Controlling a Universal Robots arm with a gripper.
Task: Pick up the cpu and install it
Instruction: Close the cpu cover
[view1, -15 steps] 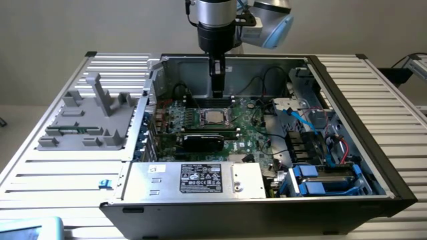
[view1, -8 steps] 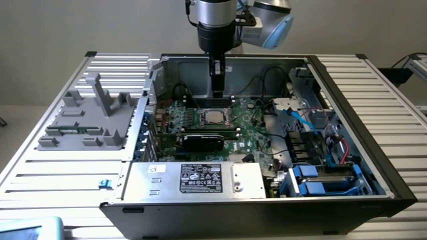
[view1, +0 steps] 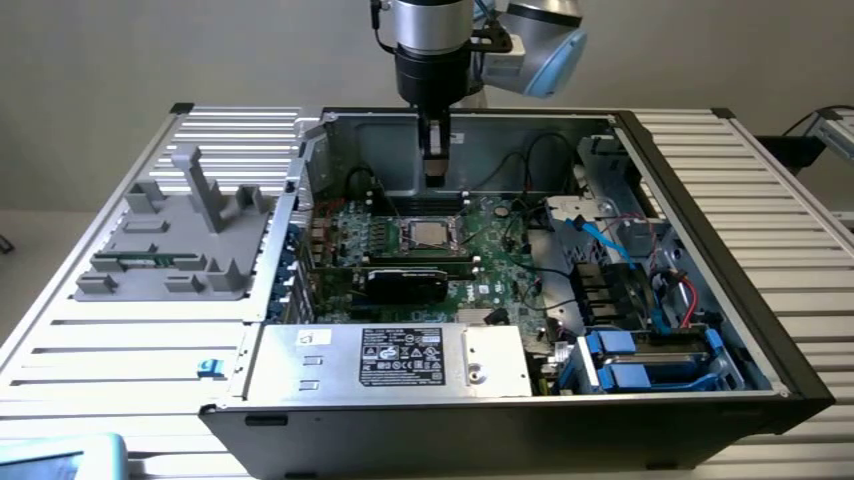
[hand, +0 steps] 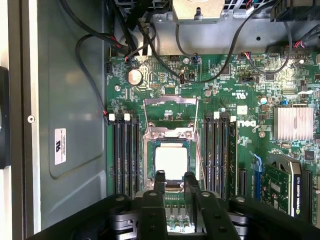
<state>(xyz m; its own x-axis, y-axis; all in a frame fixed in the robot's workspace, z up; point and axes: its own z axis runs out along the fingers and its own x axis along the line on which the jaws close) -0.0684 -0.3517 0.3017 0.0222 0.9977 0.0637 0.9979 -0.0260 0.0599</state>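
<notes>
**A:** Black fingers of the gripper sit closest to the wrist camera. Is anything between them?

**B:** No. They stand partly apart with a narrow gap, and only board and socket parts show through it. The gripper holds nothing.

**A:** And the cpu?

**B:** It lies flat in the socket, silvery top up. The socket's metal load frame is flipped open beside it. The socket is near the middle of the green motherboard, between two banks of memory slots.

**A:** Is the gripper touching the chip?

**B:** In the exterior view the gripper hangs inside the open computer case, above the board and apart from it. The cpu lies lower down on the motherboard.

**A:** What else is on the board?

**B:** An NVIDIA Quadro graphics card sits toward one edge, and a finned silver heatsink is near it. A coin cell battery sits toward a corner, and black cables loop along the case wall.

**A:** And around the case?

**B:** The labelled power supply fills the case's near edge. Blue drive caddies occupy the near corner on the exterior view's right. The case stands on a slatted metal table, and a grey plastic fixture sits on the table to the exterior view's left.
</notes>
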